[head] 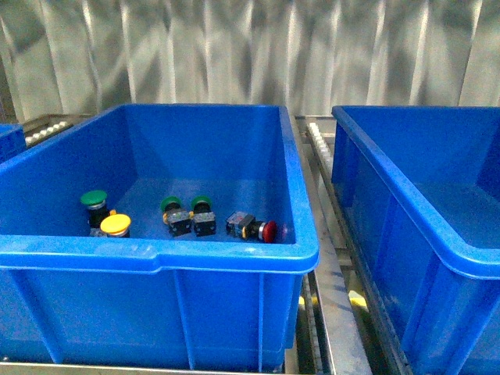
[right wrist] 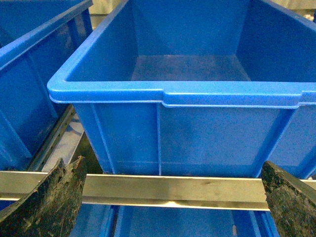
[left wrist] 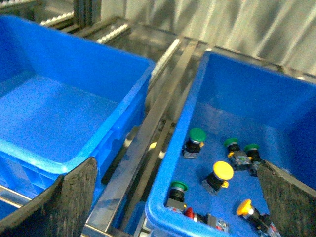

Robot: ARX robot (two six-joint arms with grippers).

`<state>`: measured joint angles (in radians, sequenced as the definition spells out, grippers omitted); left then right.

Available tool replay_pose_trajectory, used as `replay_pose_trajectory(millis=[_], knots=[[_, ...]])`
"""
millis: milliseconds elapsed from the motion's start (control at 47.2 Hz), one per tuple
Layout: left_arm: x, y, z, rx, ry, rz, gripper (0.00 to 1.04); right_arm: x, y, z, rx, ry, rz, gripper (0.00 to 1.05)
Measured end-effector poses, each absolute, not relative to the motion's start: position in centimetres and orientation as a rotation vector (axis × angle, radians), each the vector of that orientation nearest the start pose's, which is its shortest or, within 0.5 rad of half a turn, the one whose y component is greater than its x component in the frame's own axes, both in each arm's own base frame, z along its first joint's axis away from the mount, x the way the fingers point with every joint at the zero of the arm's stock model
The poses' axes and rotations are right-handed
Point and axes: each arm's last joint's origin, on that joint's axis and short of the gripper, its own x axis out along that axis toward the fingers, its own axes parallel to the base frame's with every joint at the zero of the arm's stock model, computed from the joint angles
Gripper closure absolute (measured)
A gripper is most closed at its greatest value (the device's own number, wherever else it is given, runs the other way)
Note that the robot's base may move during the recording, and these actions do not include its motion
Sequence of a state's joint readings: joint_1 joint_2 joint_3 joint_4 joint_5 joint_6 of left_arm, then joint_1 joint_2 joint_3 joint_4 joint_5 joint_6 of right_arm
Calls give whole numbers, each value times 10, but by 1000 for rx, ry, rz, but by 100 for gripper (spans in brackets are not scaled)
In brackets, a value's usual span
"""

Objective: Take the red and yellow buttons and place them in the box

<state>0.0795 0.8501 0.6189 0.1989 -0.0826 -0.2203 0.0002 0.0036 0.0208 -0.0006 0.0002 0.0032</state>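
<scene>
In the front view, a red button (head: pixel 268 230) lies on its side on the floor of the middle blue bin (head: pixel 156 258), and a yellow button (head: pixel 116 225) stands near the bin's front left. The left wrist view shows the same bin (left wrist: pixel 163 197) with a yellow button (left wrist: pixel 222 170), a second yellow button (left wrist: pixel 245 207) and a red one (left wrist: pixel 188 213) partly hidden by the rim. My left gripper (left wrist: pixel 177 197) is open above that bin's edge. My right gripper (right wrist: pixel 170 202) is open and empty, facing an empty blue box (right wrist: pixel 187 94). Neither gripper shows in the front view.
Green-capped buttons (head: pixel 94 199) (head: pixel 170 205) (head: pixel 201 203) lie among the others. An empty blue box (head: pixel 414 203) stands to the right, and another empty blue bin (left wrist: pixel 59 118) to the left. Metal roller rails (head: pixel 320 258) run between bins. A steel crossbar (right wrist: pixel 173 190) lies below the right gripper.
</scene>
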Motion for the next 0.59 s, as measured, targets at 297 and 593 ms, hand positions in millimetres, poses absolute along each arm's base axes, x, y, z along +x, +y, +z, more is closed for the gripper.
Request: replay_pose_trajectory(millis=[297,593], knots=[[338,-24,328,-188,324,110,8,97,0,170,3,-17,0,3],[400,-73,313,-87,623,138,8,97,0,170,3,-17,0,3]])
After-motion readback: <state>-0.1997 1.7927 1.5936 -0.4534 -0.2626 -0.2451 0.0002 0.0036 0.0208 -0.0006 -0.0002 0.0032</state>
